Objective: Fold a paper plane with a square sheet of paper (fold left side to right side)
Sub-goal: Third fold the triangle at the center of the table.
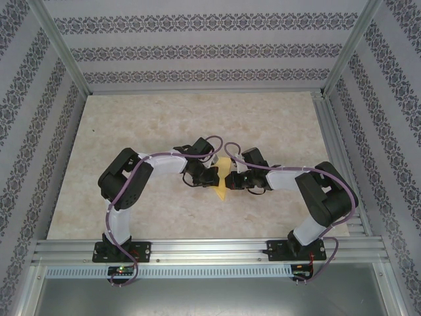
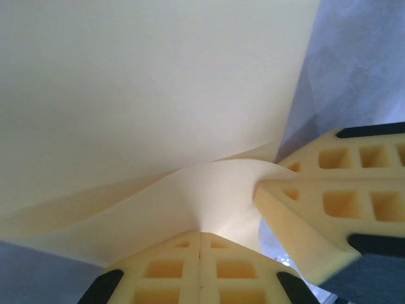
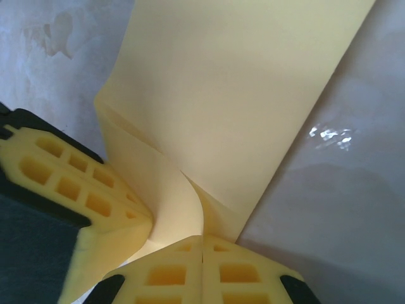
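Paper plane [image 1: 222, 185] is mid-desk [image 1: 131, 131], part-folded and narrow, w/ its point toward the arm bases. L jaws are shut tight on its edge from the left. R jaws are pinched shut on it from the right, tips just beside L's. L wrist view: paper curls into a soft bend at the pinch. R wrist view: a long flap runs away over the marbled desk.
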Robot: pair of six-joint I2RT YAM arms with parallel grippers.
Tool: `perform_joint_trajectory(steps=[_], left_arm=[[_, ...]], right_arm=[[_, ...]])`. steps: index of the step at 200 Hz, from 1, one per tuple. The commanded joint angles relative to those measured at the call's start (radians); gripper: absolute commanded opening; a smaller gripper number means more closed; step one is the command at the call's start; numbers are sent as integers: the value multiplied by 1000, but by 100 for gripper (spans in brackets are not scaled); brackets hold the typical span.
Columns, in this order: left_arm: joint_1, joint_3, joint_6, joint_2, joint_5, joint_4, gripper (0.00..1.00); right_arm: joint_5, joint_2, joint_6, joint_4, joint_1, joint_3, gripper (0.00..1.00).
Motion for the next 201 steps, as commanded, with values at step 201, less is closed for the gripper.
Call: perform_joint_trajectory(steps=[201], left_arm=[[-29,-66,23,40,-36,30,4]], right_arm=[[108,-376,705,49,116,-177,5]])
